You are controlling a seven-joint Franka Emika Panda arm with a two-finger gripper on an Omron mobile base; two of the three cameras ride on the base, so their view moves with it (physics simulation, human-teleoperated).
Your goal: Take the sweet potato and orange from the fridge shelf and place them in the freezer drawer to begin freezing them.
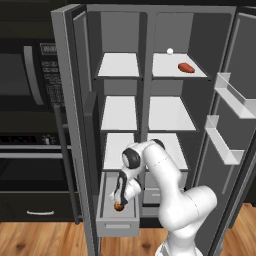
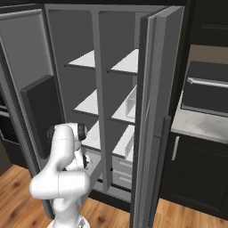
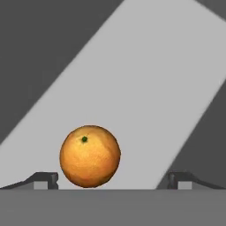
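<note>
The orange [image 3: 90, 156] is seen in the hand view lying between the two finger tips, nearer one and clear of both, on the pale floor of the freezer drawer [image 1: 118, 227]. In the left base view it shows as a small orange-brown ball just under the end effector [image 1: 120, 202], inside the pulled-out drawer at the foot of the fridge. The end effector is spread wide and nothing is gripped.

The sweet potato [image 1: 186, 67] is left on the top right shelf [image 1: 199, 73], with a tiny white ball [image 1: 170, 50] near it towards the back.

The orange is judged firm, light and prone to rolling. The sweet potato is judged stiff, somewhat heavier and not fragile; its rounded ends would slip, so it is best taken across the narrow middle, fingers square to its long axis.
</note>
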